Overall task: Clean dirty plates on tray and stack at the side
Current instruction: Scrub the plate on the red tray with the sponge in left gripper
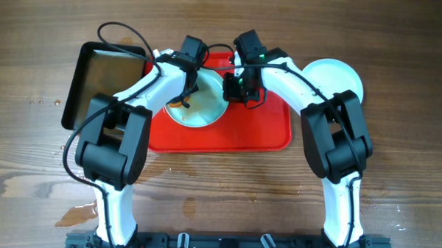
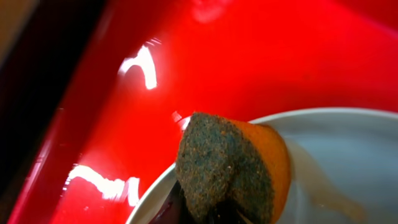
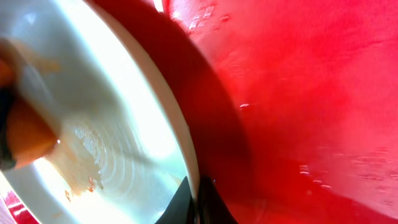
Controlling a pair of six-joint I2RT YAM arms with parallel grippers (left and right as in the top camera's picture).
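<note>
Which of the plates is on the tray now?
The plate with the sponge at its rim lies on the tray. The other plate sits on the table, beside the tray.

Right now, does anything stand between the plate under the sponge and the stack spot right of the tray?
No loose thing shows. Between the plate and the side plate lie only bare tray and its low rim. The right arm's fingers pinch the plate's edge; the left's sponge rests on it.
</note>
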